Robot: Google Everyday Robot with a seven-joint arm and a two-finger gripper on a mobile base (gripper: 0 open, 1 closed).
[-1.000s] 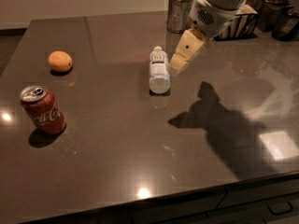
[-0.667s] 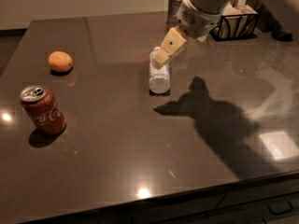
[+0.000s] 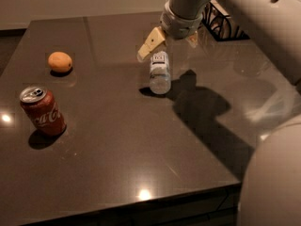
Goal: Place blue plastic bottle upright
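Blue plastic bottle [image 3: 160, 72]: lies on its side near the middle of the table [image 3: 117, 140], long axis running 12 to 6 o'clock.
Gripper [image 3: 170, 42]: just beyond the bottle's far end, at 12 o'clock, released and spread, holding nothing.
Coca-Cola can [image 3: 42, 110]: upright, well apart at 8 o'clock.
Orange [image 3: 60, 61]: at 9 o'clock.
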